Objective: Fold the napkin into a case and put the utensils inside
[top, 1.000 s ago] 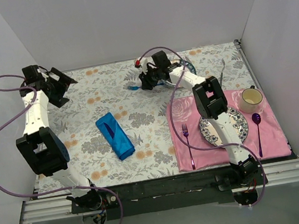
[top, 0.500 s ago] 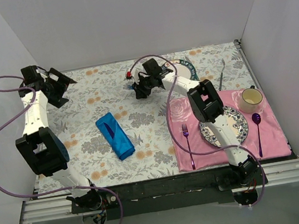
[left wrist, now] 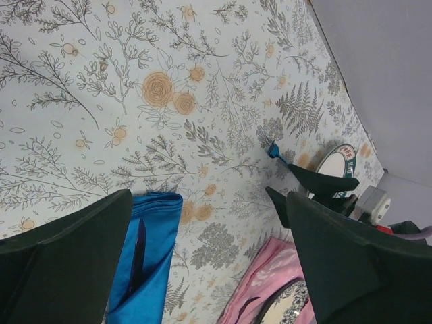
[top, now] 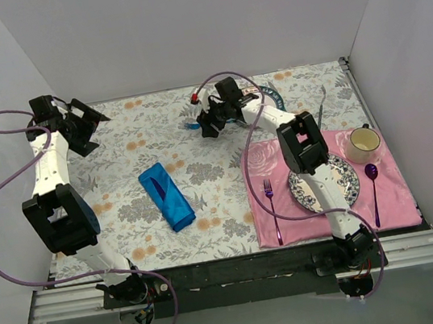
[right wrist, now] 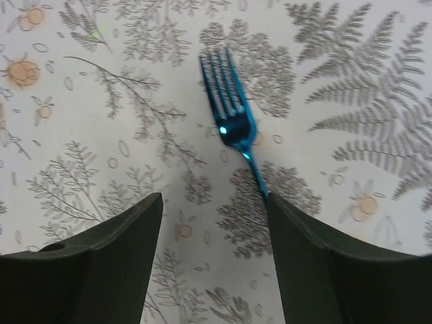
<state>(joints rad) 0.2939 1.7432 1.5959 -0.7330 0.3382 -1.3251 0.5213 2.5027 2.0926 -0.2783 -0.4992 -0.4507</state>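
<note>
Shifting back slightly to the right after its reach leftward half a second ago, the right gripper (right wrist: pixel 214 199) now hangs low over the light-blue fork (right wrist: pixel 233 115), and its jaws have spread again after a partial close. They stand apart and clamp nothing. The fork lies flat on the flowered tablecloth (top: pixel 155 130) with its tines pointing away from the wrist camera. Its handle runs back until it slips out of sight at the inner edge of one of the fingers (right wrist: pixel 317 256). That off-centre line-up is probably why the jaws were let out: the handle needs to sit squarely in the gap before a pinch will hold. Farther out, the case (top: pixel 166 195), the blue napkin already folded into a narrow pouch, lies well apart at the table's middle-left. A slim dark strip (left wrist: pixel 138 253) shows in its fold, most likely the purple knife already tucked in. The left gripper (left wrist: pixel 209 196) hovers wide apart and empty at the far left, seemingly kept clear of the work. By this reading the fork is the last piece to go in.
</note>
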